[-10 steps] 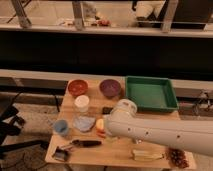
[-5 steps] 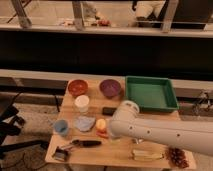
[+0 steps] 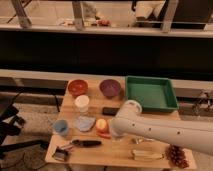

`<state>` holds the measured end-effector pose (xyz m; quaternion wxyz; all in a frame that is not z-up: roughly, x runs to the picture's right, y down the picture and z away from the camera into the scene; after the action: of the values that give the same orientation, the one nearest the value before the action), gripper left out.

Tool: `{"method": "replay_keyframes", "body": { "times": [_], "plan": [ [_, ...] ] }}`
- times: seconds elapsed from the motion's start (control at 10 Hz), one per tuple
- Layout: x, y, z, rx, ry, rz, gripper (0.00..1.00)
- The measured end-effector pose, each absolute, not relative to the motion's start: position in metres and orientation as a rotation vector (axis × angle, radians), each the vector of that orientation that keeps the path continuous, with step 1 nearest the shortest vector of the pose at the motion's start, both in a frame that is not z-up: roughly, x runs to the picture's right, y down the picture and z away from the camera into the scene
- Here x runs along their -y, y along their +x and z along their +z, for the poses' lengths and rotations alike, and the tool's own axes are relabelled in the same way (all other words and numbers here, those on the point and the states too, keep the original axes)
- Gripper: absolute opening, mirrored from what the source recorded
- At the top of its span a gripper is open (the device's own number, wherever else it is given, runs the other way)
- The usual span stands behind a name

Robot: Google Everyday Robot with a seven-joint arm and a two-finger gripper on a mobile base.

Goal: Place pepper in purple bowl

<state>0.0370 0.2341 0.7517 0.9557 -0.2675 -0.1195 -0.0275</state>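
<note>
The pepper (image 3: 104, 134) is a small red-orange sliver lying on the wooden table (image 3: 100, 155), just in front of a round yellow-orange fruit (image 3: 102, 124). The purple bowl (image 3: 110, 88) stands at the back middle of the table and looks empty. My white arm (image 3: 165, 131) reaches in from the lower right. Its end hangs over the table's middle, and the gripper (image 3: 115, 134) sits at its lower tip, right beside the pepper on the pepper's right. The arm's bulk hides most of the gripper.
A red-orange bowl (image 3: 78, 87) stands left of the purple bowl, and a green tray (image 3: 151, 93) to its right. Also on the table are a white cup (image 3: 82, 103), a blue cup (image 3: 61, 127), a pale blue cloth (image 3: 85, 123), a dark block (image 3: 110, 111), a black-handled tool (image 3: 86, 143), and a dark cluster (image 3: 175, 155) at the front right.
The arm's end has sunk slightly toward the table near the pepper. The things on the table have not moved.
</note>
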Motion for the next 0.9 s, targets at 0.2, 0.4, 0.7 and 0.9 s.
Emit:
{"method": "replay_keyframes", "body": {
  "times": [0.2,0.4,0.7,0.9],
  "plan": [
    [-0.238,0.039,0.762,0.246,-0.552,-0.059,0.8],
    [-0.24,0.042,0.771,0.245,-0.537,-0.073,0.8],
    [-0.249,0.043,0.781,0.244,-0.527,-0.077,0.8],
    [-0.258,0.043,0.783,0.246,-0.533,-0.076,0.8]
  ]
}}
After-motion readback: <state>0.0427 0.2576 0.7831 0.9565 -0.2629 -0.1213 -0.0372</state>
